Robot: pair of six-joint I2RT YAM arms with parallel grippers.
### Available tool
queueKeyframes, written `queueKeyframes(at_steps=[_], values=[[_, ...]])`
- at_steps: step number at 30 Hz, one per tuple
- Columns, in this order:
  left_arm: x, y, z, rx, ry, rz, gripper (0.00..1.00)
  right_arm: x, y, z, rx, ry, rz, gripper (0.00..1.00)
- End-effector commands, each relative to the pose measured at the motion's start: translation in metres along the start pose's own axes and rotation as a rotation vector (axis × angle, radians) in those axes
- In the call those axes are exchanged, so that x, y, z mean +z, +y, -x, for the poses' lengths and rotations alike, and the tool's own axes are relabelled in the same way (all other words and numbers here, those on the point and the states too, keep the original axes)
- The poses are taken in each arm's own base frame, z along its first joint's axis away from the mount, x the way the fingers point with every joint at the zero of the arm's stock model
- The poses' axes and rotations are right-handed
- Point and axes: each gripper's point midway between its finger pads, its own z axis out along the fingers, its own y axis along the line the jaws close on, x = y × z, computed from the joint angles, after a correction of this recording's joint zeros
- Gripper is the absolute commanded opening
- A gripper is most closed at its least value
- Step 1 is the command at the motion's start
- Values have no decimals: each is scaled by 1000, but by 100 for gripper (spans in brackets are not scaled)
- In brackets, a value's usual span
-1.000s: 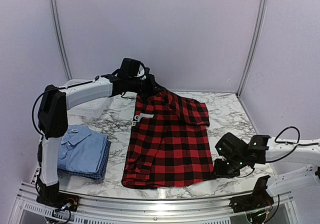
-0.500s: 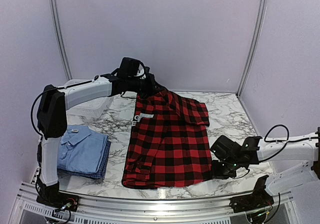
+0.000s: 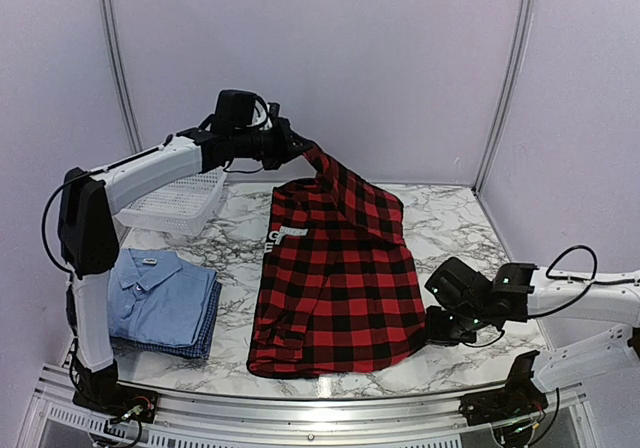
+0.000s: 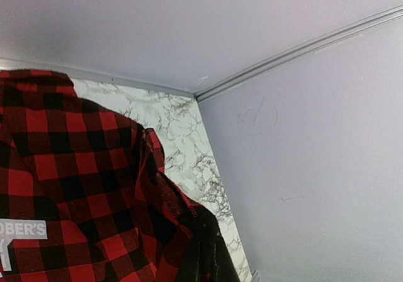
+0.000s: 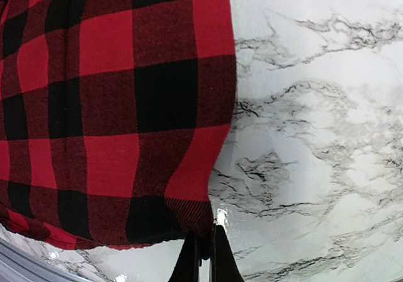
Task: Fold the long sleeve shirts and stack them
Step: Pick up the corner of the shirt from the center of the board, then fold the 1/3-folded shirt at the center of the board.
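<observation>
The red-and-black plaid shirt (image 3: pixel 335 288) lies lettering-up on the marble table (image 3: pixel 455 223). Its far right corner is pulled up off the table by my left gripper (image 3: pixel 303 152), which is shut on the cloth. In the left wrist view the plaid shirt (image 4: pixel 75 169) drapes from the left gripper (image 4: pixel 204 260). My right gripper (image 3: pixel 432 334) sits low at the shirt's near right corner. The right wrist view shows that gripper (image 5: pixel 203 252) shut on the hem corner of the plaid shirt (image 5: pixel 113 106). A folded light blue shirt (image 3: pixel 158 293) rests on a blue checked one (image 3: pixel 206 336) at the left.
A white mesh basket (image 3: pixel 180 204) stands at the back left, under the left arm. Pale booth walls close in the table at the back and sides. A metal rail (image 3: pixel 300 408) runs along the near edge.
The left gripper has risen and drawn back to the left, lifting the shirt's far corner off the table. The right gripper has shut on the near right hem corner.
</observation>
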Motion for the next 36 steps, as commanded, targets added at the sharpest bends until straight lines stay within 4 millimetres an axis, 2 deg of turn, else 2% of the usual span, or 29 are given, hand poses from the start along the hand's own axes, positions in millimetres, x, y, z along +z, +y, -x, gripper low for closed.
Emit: queueKeyframes(at_steps=[1, 7, 12, 21, 28, 31, 36], values=[[-48, -48, 40, 83, -107, -77, 0, -16, 20, 16, -25, -61, 50, 0], [-83, -41, 66, 90, -185, -45, 0, -20, 53, 18, -116, -75, 108, 0], [-110, -23, 85, 83, -234, 2, 0, -13, 78, 13, -200, -53, 141, 0], [-144, 0, 112, 78, -292, 67, 0, -12, 126, 12, -332, -26, 273, 0], [-157, 6, 131, 88, -318, 67, 0, -6, 163, 5, -440, 38, 361, 0], [-156, 5, 140, 100, -325, 60, 0, -1, 176, 2, -470, 67, 383, 0], [-147, 15, 144, 93, -314, 65, 0, 12, 185, -2, -492, 118, 372, 0]])
